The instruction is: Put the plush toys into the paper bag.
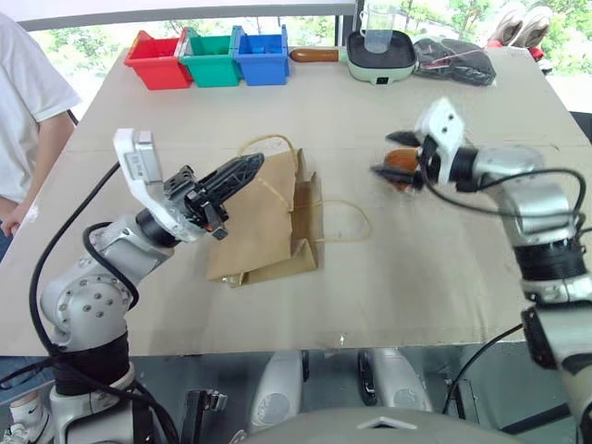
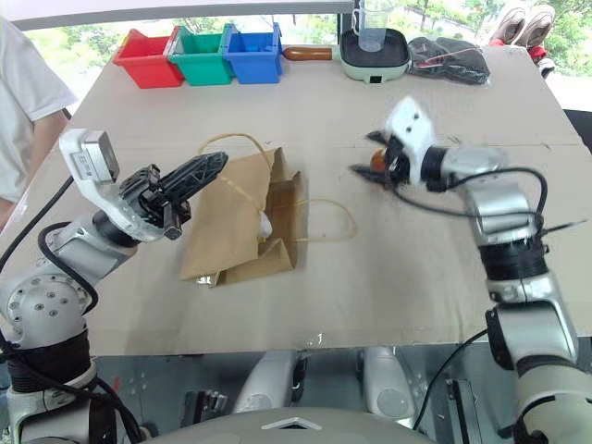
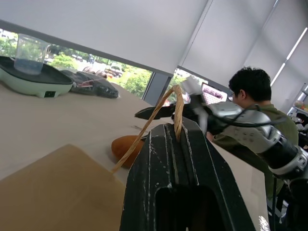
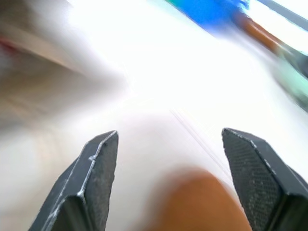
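The brown paper bag [image 1: 259, 222] lies flat in the middle of the table. My left gripper [image 1: 250, 166] hovers over its left part, shut on one tan cord handle [image 3: 178, 108], which loops up from the bag. A bit of white shows in the bag's mouth [image 2: 265, 225]; what it is I cannot tell. To the right of the bag sits the orange-brown plush toy [image 1: 405, 168]. My right gripper [image 4: 169, 134] is right at it, open, with its fingers spread to either side of the toy.
Red [image 1: 157, 60], green [image 1: 212, 58] and blue [image 1: 262, 55] bins line the far edge. Beside them stand a pale green pan holding a clear cup [image 1: 380, 51] and a black bundle [image 1: 453, 60]. A person [image 1: 28, 120] stands at the table's left side.
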Tool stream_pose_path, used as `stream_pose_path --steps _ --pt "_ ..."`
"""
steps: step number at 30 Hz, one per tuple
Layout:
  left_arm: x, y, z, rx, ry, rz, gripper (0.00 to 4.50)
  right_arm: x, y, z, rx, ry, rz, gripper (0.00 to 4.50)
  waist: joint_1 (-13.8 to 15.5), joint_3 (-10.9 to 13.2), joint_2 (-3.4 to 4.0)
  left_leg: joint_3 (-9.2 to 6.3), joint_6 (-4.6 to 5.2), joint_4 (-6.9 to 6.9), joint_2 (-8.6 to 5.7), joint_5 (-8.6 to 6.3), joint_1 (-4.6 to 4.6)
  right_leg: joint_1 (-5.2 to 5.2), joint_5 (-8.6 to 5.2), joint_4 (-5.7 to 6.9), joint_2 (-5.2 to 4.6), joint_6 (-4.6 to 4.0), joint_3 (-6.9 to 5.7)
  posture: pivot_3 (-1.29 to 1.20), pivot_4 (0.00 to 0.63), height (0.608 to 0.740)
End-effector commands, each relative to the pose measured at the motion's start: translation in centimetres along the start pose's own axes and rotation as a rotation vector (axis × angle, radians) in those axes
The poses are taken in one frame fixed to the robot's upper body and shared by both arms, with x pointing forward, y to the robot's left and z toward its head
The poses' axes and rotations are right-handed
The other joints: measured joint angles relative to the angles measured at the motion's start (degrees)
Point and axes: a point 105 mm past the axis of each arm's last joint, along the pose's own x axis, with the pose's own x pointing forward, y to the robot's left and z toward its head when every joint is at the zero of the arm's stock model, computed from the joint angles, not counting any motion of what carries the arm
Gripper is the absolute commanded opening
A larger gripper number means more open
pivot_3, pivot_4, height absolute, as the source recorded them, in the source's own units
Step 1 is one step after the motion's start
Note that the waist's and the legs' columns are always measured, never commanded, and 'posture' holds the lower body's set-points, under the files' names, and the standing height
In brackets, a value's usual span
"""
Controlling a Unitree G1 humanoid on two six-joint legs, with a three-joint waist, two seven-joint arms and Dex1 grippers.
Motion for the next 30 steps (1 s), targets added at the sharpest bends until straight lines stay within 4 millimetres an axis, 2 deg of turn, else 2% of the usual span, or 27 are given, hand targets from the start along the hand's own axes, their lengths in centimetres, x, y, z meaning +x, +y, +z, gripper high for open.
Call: stream_pose_path --steps 1,2,3,4,5,9,10,15,18,21,26,28,30 --pt "0.4 -1.0 0.7 0.053 -0.030 -0.018 0.00 2.0 -0.9 -4.0 -0.045 0.165 -0.078 3.25 -0.2 0.0 -0.02 0.05 0.00 0.00 0.01 0.00 0.01 0.00 0.00 0.00 0.01 -0.01 0.00 0.00 0.150 0.740" --pt "0.5 -1.0 0.7 0.057 -0.036 -0.011 0.00 2.4 -1.0 -4.4 -0.046 0.181 -0.081 3.25 -0.3 0.0 -0.02 0.10 0.00 -0.05 0.01 0.00 -0.01 -0.02 0.00 -0.03 0.01 -0.01 0.02 0.00 0.150 0.740" --pt "0.6 -1.1 1.0 0.086 -0.069 -0.005 0.00 2.6 -0.9 -4.8 -0.060 0.193 -0.080 2.74 -0.3 0.0 -0.01 0.11 -0.01 -0.08 0.03 0.01 -0.05 -0.06 0.00 -0.04 0.01 -0.01 0.03 0.00 0.150 0.740" --pt "0.6 -1.2 1.3 0.100 -0.101 -0.001 0.00 2.7 -0.8 -4.9 -0.063 0.191 -0.067 2.50 -0.4 0.0 -0.01 0.11 -0.02 -0.07 0.06 0.01 -0.05 -0.07 0.00 -0.04 0.01 0.00 0.05 0.00 0.150 0.740" --pt "0.6 -1.3 1.4 0.109 -0.124 0.001 0.00 2.7 -0.8 -5.0 -0.066 0.188 -0.056 2.01 -0.4 0.0 -0.03 0.08 -0.04 -0.06 0.07 0.02 -0.04 -0.07 0.00 -0.05 0.01 0.00 0.13 0.00 0.150 0.740" --pt "0.6 -1.7 1.5 0.086 -0.156 -0.030 0.00 1.9 -1.4 -4.3 -0.055 0.130 -0.045 0.22 -0.2 0.0 -0.06 0.03 -0.01 0.01 0.10 0.01 -0.04 -0.02 0.01 -0.04 -0.05 0.03 0.12 0.00 0.150 0.740" --pt "0.6 -1.9 1.7 0.071 -0.175 -0.051 0.00 1.5 -1.5 -3.5 -0.029 0.072 -0.039 0.10 -0.1 0.0 -0.06 0.02 0.00 0.02 0.09 0.00 -0.04 -0.02 0.01 -0.01 -0.05 0.03 0.11 0.00 0.150 0.740" --pt "1.1 -3.0 2.8 -0.054 -0.292 -0.162 0.00 -1.4 -1.3 2.1 0.171 -0.266 0.019 0.10 0.1 0.0 0.00 -0.13 0.01 0.05 0.11 -0.01 -0.10 0.02 0.01 -0.01 -0.05 0.03 0.00 0.00 0.150 0.740" --pt "2.0 -3.5 2.6 -0.110 -0.313 -0.202 0.00 -4.9 -0.2 5.7 0.169 -0.424 0.044 0.10 0.1 0.0 0.06 -0.19 0.02 0.04 0.12 -0.01 -0.11 0.00 0.01 -0.01 -0.04 0.03 -0.01 0.00 0.150 0.740" --pt "2.2 -3.5 2.7 -0.141 -0.329 -0.217 0.00 -7.1 1.7 7.7 0.139 -0.471 0.090 0.10 -0.1 0.1 0.11 -0.23 0.02 0.02 0.13 -0.01 -0.13 -0.01 0.01 -0.02 -0.02 0.04 -0.01 0.00 0.150 0.740" --pt "2.2 -3.5 2.6 -0.163 -0.318 -0.220 0.00 -6.9 6.1 9.8 0.053 -0.462 0.230 0.10 -0.3 0.1 0.11 -0.21 0.02 0.01 0.12 -0.01 -0.06 -0.01 0.00 0.00 0.03 0.03 0.00 0.00 0.150 0.740" --pt "2.3 -3.5 2.4 -0.164 -0.310 -0.223 0.00 -6.7 7.4 10.8 0.030 -0.475 0.277 0.10 -0.2 0.1 0.11 -0.20 0.02 0.01 0.11 -0.01 -0.05 0.00 0.01 0.01 0.05 0.03 0.00 0.00 0.150 0.740" --pt "2.4 -3.7 2.2 -0.162 -0.304 -0.227 0.00 -6.6 7.7 11.2 0.004 -0.472 0.294 0.10 -0.1 0.1 0.11 -0.21 0.02 0.03 0.11 -0.01 -0.06 0.00 0.01 0.01 0.04 0.03 0.00 0.00 0.150 0.740"
